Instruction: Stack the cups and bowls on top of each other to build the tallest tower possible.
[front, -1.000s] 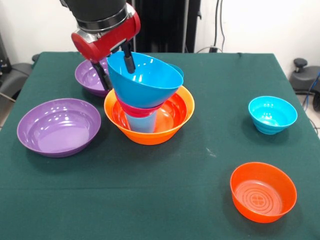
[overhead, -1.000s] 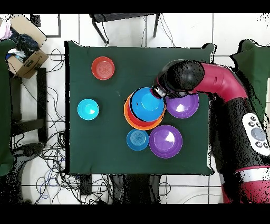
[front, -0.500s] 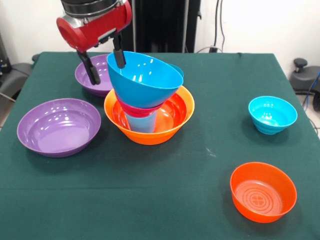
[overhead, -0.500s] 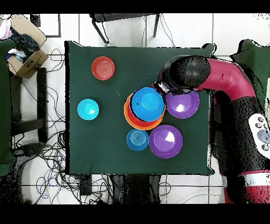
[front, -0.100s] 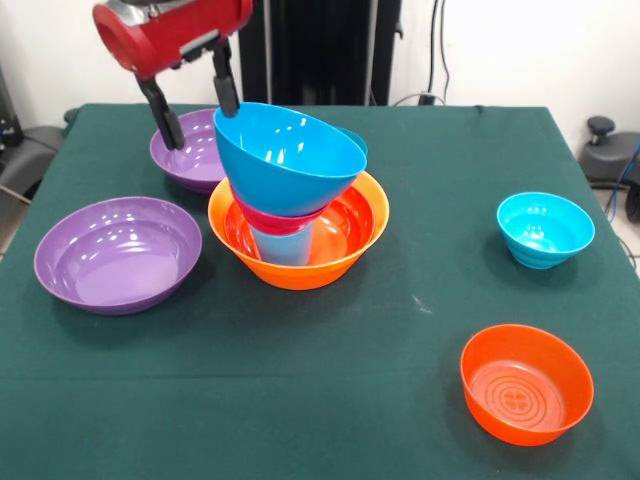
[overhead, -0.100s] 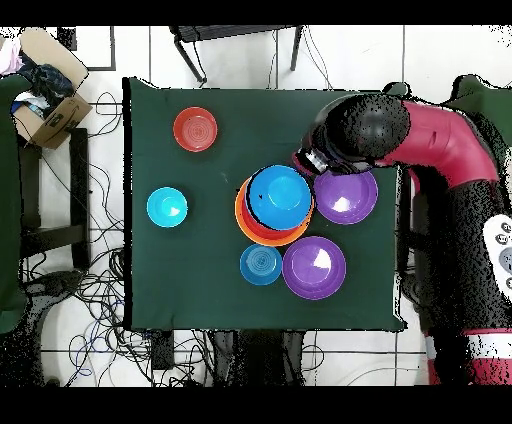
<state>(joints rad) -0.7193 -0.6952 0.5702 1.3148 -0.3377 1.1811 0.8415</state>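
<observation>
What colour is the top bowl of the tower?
Blue; the top bowl shows best in the front view.

Large orange plastic bowl (front, -0.100s: 300, 262): glossy, smooth, bright highlights on inner wall. Tilted blue plastic bowl (front, -0.100s: 288, 158) above it: smooth, satin sheen. Light blue plastic tumbler (front, -0.100s: 281, 246): smooth, slightly translucent. Two purple plastic bowls, near left (front, -0.100s: 117, 254) and far left (front, -0.100s: 188, 153): glossy, white glints. Red-orange plastic bowl (front, -0.100s: 526, 383), near right: glossy, moulded concentric rings in floor. Dark green cloth table cover (front, -0.100s: 330, 370): matt, faintly creased. Red arm casing (front, -0.100s: 170, 30): glossy, hard shell.
</observation>
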